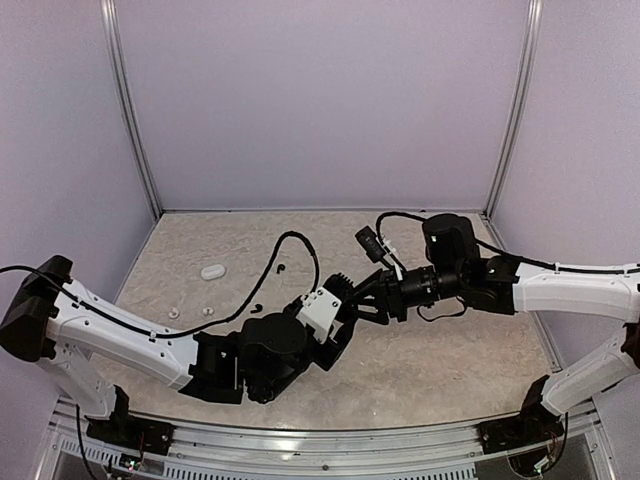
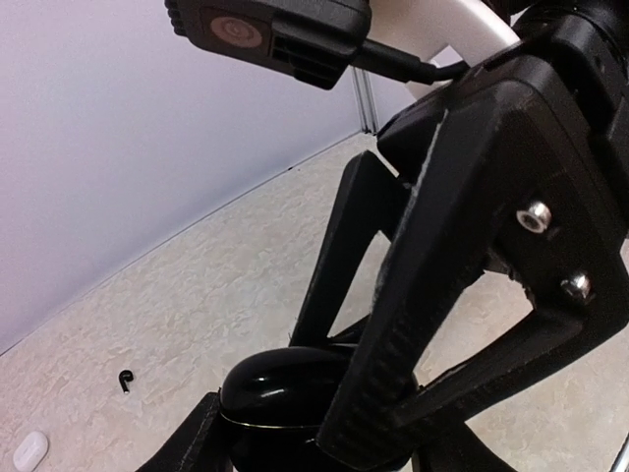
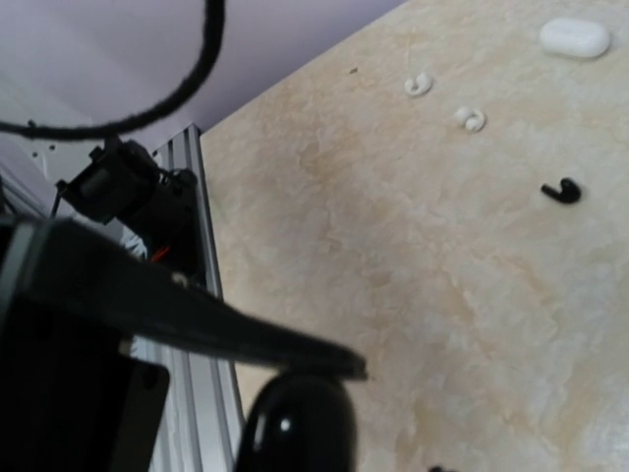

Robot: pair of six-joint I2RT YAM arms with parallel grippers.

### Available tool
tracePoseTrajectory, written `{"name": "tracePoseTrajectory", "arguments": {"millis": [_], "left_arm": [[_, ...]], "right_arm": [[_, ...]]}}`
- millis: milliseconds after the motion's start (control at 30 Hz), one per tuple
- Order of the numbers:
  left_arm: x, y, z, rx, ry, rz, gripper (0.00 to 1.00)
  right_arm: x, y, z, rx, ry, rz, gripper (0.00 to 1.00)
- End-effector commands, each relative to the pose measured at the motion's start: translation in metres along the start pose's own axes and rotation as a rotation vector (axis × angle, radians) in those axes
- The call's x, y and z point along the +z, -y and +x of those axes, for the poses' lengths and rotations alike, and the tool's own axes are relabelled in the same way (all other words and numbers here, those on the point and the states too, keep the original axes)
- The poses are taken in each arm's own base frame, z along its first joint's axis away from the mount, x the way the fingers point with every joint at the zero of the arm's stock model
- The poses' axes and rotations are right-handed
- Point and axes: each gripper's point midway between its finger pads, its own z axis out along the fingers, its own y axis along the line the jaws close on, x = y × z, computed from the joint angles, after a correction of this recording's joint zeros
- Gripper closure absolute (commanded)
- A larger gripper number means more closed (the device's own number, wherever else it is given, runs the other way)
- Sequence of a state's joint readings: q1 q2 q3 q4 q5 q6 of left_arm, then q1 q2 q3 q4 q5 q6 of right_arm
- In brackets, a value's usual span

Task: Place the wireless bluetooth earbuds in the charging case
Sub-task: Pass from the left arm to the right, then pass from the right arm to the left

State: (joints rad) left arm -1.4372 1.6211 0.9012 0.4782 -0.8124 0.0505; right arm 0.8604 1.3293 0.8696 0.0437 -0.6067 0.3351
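Note:
My left gripper [image 1: 342, 330] is shut on a glossy black charging case [image 2: 280, 388], held above the table at mid-front; the lid is down. My right gripper [image 1: 357, 308] meets it from the right. Its two fingers [image 2: 423, 295] straddle the case's lid, one behind and one in front. One right finger [image 3: 197, 313] lies across the case's top [image 3: 295, 423]. A black earbud [image 1: 258, 307] lies left of the grippers and another black earbud [image 1: 281, 267] lies further back. Two white earbuds [image 1: 174, 312] [image 1: 208, 311] lie at the left.
A closed white charging case [image 1: 212, 271] lies at the back left, also in the right wrist view [image 3: 575, 37]. A black cable [image 1: 300, 250] loops over the table behind the left gripper. The metal frame rail [image 3: 192, 295] runs along the near edge.

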Motion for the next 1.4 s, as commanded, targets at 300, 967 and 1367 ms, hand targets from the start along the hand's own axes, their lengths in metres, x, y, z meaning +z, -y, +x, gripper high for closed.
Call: {"name": "tracePoseTrajectory", "arguments": {"millis": [300, 967, 1367], "left_arm": [[-0.009, -0.012, -0.013, 0.004, 0.064, -0.058, 0.5], [-0.071, -0.002, 0.016, 0.333, 0.113, 0.297, 0.01], [-0.097, 0.017, 0.008, 0.537, 0.151, 0.487, 0.01]], "right_arm": [[0.012, -0.011, 0.008, 0.035, -0.042, -0.071, 0.65], [-0.009, -0.011, 0.009, -0.024, -0.128, -0.055, 0.82], [-0.002, -0.051, 0.039, 0.025, -0.236, -0.282, 0.85]]}}
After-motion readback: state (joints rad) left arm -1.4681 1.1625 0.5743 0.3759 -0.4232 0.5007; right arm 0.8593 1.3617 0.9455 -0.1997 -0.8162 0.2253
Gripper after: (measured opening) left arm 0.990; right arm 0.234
